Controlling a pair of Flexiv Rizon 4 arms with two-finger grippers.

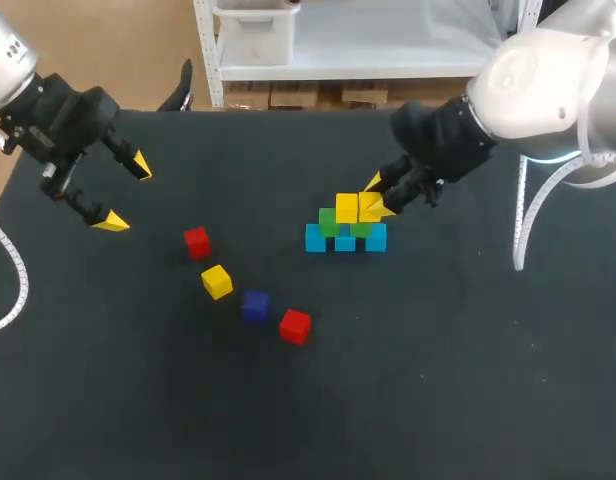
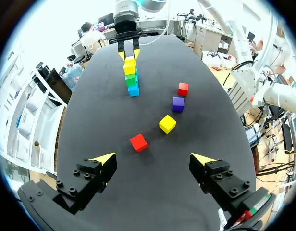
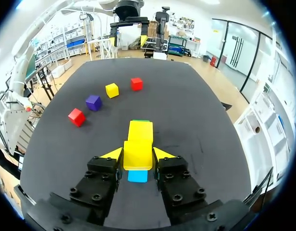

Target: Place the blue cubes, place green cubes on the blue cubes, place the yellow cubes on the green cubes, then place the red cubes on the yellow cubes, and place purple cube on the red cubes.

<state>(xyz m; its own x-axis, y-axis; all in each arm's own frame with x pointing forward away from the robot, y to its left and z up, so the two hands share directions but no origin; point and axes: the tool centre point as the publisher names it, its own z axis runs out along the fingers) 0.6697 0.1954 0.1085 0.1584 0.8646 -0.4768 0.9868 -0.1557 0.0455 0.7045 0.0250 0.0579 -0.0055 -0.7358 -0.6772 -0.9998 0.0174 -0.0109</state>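
The right tool point(image 3: 137, 154) grips a yellow cube point(image 3: 137, 161) from both sides atop the green cubes point(image 1: 329, 222), mid-table, likely squaring that tier for stacking. The left tool point(image 1: 126, 193) hangs wide and empty at far left, clear of the loose red cubes point(image 1: 196, 241).

blue cubes point(image 1: 345, 241): three in a slightly gapped row | green cubes point(image 1: 329, 222): two sat atop them | yellow cubes point(image 1: 346, 208): two sat on green, end yellow cube point(image 1: 369, 206) clasped by right gripper point(image 1: 378, 196) | loose, lay diagonally apart from stack: red cube point(image 1: 196, 241), spare yellow cube point(image 1: 216, 281), purple cube point(image 1: 254, 305), second red cube point(image 1: 294, 325)
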